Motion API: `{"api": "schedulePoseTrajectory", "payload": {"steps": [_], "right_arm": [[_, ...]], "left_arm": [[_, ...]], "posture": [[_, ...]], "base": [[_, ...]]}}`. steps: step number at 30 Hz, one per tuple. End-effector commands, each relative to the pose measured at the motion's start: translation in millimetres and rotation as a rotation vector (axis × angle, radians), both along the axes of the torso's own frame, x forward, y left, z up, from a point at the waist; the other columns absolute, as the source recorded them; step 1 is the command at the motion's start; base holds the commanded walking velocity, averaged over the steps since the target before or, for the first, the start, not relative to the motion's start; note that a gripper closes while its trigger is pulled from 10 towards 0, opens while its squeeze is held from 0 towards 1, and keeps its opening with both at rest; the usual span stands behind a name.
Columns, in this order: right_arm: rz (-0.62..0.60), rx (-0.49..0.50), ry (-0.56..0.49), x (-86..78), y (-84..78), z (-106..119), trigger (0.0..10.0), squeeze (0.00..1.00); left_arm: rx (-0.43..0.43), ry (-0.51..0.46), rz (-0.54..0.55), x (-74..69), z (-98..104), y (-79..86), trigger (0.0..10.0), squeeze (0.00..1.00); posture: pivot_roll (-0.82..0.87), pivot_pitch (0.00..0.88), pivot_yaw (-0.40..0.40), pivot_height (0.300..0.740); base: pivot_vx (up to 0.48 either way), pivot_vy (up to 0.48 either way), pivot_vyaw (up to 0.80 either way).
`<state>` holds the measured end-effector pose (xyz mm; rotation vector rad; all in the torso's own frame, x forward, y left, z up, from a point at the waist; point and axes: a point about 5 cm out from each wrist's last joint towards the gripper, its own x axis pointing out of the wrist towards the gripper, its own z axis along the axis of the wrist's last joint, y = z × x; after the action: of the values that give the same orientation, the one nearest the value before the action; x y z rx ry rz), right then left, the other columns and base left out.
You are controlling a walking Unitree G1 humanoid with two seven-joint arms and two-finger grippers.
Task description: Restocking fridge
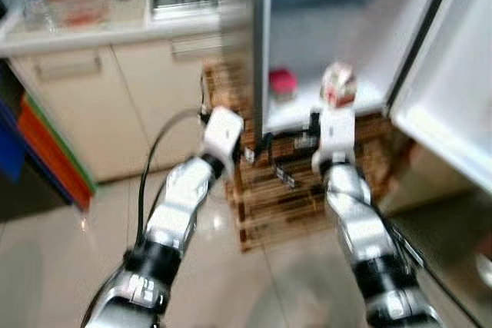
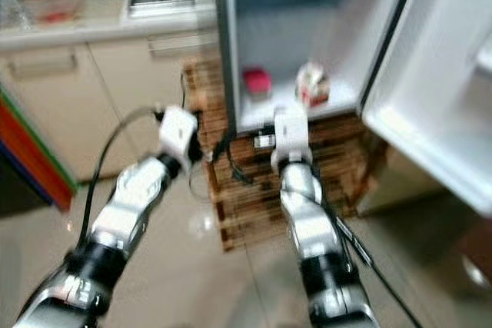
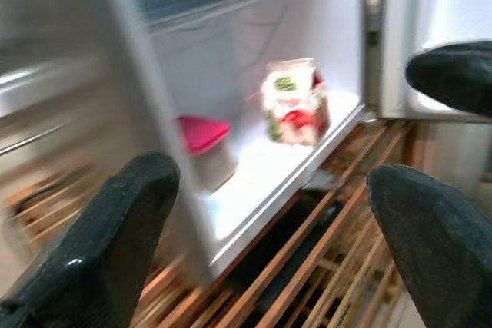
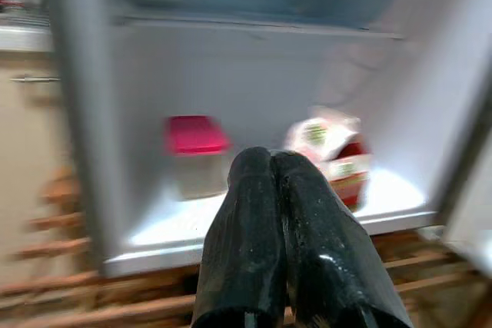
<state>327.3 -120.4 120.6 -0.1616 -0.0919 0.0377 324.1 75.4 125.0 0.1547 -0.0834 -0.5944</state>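
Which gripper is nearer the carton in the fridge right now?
Right. The right gripper points at the fridge shelf just before the carton; the left gripper sits farther off, outside the fridge's left edge.

Left claw (image 3: 269,220) fingers spread; right claw (image 4: 277,167) fingers pressed together.

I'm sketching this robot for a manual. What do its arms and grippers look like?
Both arms are silver metal segments with black joints, each ending in a white boxy wrist block. A black cable loops along the left arm; another runs beside the right arm. The left gripper and right gripper each have two glossy black, rounded fingers.
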Motion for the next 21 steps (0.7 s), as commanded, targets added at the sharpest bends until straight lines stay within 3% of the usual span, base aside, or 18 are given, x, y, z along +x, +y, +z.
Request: {"api": "schedulePoseTrajectory", "payload": {"steps": [1,7,11,21], "right_arm": [[-0.036,-0.011,0.002,2.7,-8.4,0.6,10.0,0.0],[-0.032,-0.005,-0.004,3.1,-4.5,1.8,10.0,0.0],[-0.029,-0.004,-0.003,3.4,-3.2,1.4,10.0,0.0],[-0.15,0.02,-0.009,3.4,-13.2,9.0,10.0,0.0]], "left_arm": [[0.004,-0.016,-0.042,-0.9,5.0,-10.0,10.0,0.0],[0.03,-0.024,-0.059,-1.1,3.9,-10.3,10.0,0.0],[0.037,-0.026,-0.063,-1.2,4.1,-11.4,10.0,0.0],[0.04,-0.028,-0.074,-5.8,9.8,2.7,10.0,0.0]], "posture": [[-0.07,0.0,0.057,0.74],[-0.07,0.0,0.066,0.74],[-0.08,0.0,0.069,0.74],[-0.05,0.0,0.133,0.74]], "base": [[0.472,0.0,0.0],[0.45,0.0,0.0],[0.401,-0.259,0.0],[0.0,0.0,0.0]]}}
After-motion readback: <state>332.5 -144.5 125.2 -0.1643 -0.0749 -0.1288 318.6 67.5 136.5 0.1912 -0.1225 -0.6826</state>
